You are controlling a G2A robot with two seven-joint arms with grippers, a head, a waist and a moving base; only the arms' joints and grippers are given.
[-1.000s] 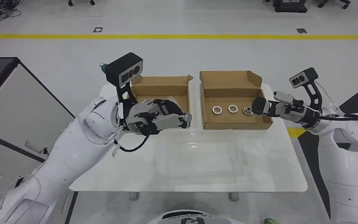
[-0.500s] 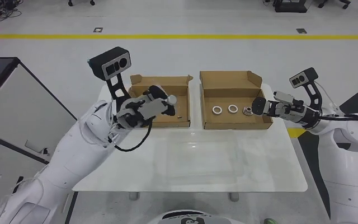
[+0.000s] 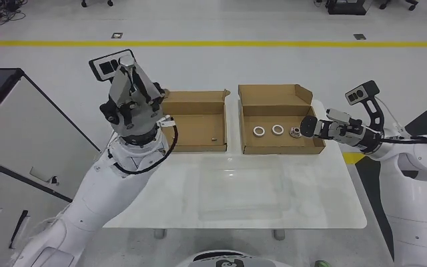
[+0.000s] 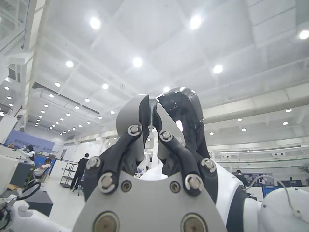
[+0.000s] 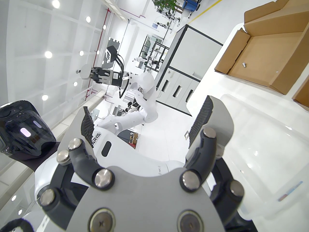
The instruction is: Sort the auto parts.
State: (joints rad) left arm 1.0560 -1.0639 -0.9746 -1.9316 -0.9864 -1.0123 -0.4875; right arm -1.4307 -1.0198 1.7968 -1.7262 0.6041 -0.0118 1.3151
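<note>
The left pincer (image 4: 150,105) is high above the counter (image 3: 320,200), off the left edge of the left box (image 3: 190,123). It pinches a threaded bolt (image 4: 151,118) and points upward. A small bolt (image 3: 213,139) lies by that box's right wall. A clear tray (image 3: 243,193) lies in front of that box, to the right. Right of the left box, a second box (image 3: 277,97) holds three round parts (image 3: 276,129). Farther right, the right pincer (image 5: 147,107) is spread.

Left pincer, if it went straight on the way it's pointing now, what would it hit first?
Likely nothing nearby: the left pincer, shut on a bolt, points upward into open air toward the ceiling; depth is unclear.
</note>
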